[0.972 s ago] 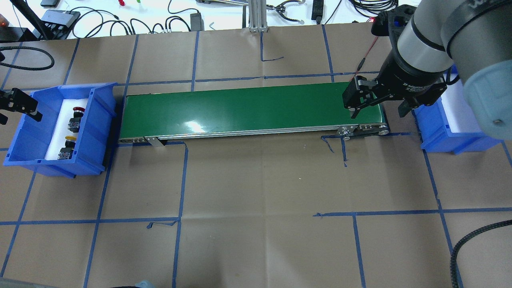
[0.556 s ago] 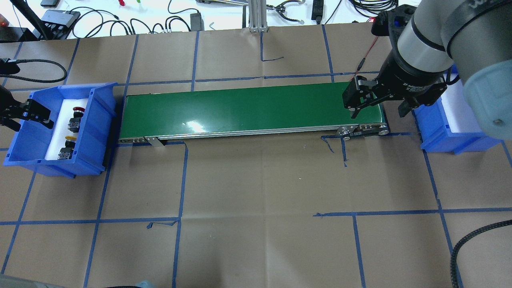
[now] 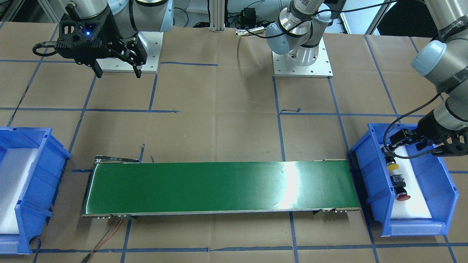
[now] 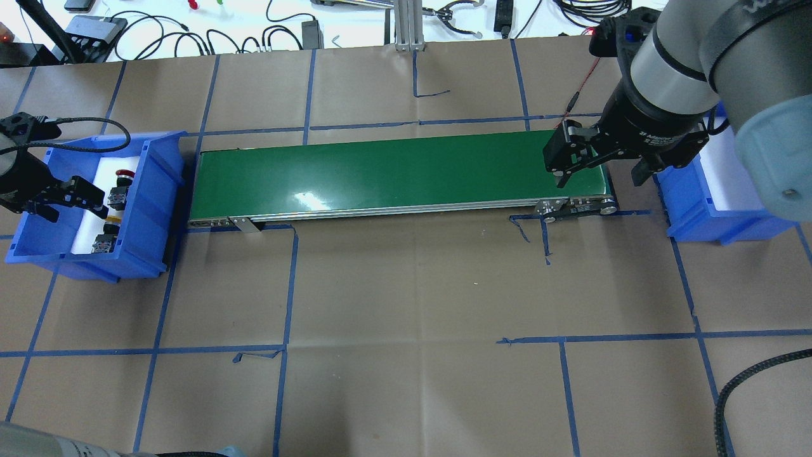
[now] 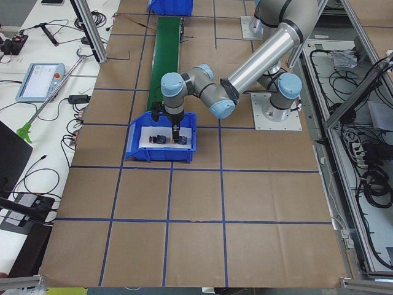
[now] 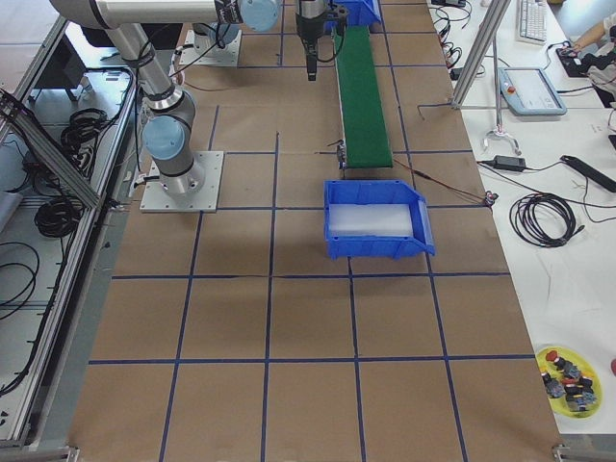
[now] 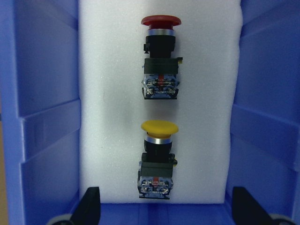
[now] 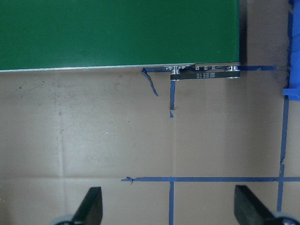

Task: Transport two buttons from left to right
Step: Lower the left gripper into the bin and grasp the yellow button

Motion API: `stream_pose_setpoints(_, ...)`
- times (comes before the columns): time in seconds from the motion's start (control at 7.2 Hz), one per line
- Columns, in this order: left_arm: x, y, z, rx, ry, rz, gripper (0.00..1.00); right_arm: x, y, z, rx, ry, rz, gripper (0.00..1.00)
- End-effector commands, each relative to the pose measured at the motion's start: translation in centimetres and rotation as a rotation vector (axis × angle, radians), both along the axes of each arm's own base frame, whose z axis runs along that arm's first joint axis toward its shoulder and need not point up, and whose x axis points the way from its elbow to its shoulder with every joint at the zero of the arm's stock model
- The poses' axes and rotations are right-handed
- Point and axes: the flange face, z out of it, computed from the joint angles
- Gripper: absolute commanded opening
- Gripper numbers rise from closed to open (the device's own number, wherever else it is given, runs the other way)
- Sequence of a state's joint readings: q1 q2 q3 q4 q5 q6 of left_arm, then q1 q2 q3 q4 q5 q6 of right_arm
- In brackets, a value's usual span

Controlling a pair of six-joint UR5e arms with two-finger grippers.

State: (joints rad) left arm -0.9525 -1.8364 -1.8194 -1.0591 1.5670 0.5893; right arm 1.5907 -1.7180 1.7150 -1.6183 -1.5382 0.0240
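1. The left gripper (image 4: 75, 204) hovered over the left blue bin (image 7: 42, 117), its jaws spread wide and holding nothing. In the wrist view each fingertip sat close to a side wall of the bin.
2. Both buttons lay on their sides on the white foam liner (image 7: 108, 117), in line and with caps pointing far. The yellow-capped button (image 7: 158, 159) was the nearer and the red-capped button (image 7: 160, 61) the farther, with a small gap between them. Neither had left the bin, so you could judge the task barely begun.
3. Had you descended at that spread, the fingers would probably have fitted between the bin walls. Striking a wall could have shoved the bin or tilted the liner.
4. Had you closed on the round cap or collar instead of the blocky grey body, the button would likely have rolled or squirted out.
5. A drift toward the far side during the pick risked nudging the red-capped button, given the narrow gap.
6. The black cable (image 4: 95, 136) looped over the bin's far rim and might have snagged there on the lift.
7. The right gripper (image 4: 599, 178), jaws also spread and empty, hung over the bare table on the near side of the green conveyor belt's right end, beside the right blue bin (image 4: 698, 209). A button laid on that belt could have rolled on its cap toward an edge.
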Motion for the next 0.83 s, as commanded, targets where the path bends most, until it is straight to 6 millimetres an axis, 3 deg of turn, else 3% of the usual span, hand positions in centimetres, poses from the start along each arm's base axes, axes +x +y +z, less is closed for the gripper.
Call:
stream_pose_setpoints(0.0,-0.1,0.2,-2.9,0.005,0.001,-0.001,0.99,0.0,0.0,0.0,0.000,0.000,0.001,1.00)
stream_pose_setpoints(0.69,0.1,0.3,-6.3,0.023,0.012,0.003,0.99,0.1,0.0,0.0,0.000,-0.003,0.001,1.00)
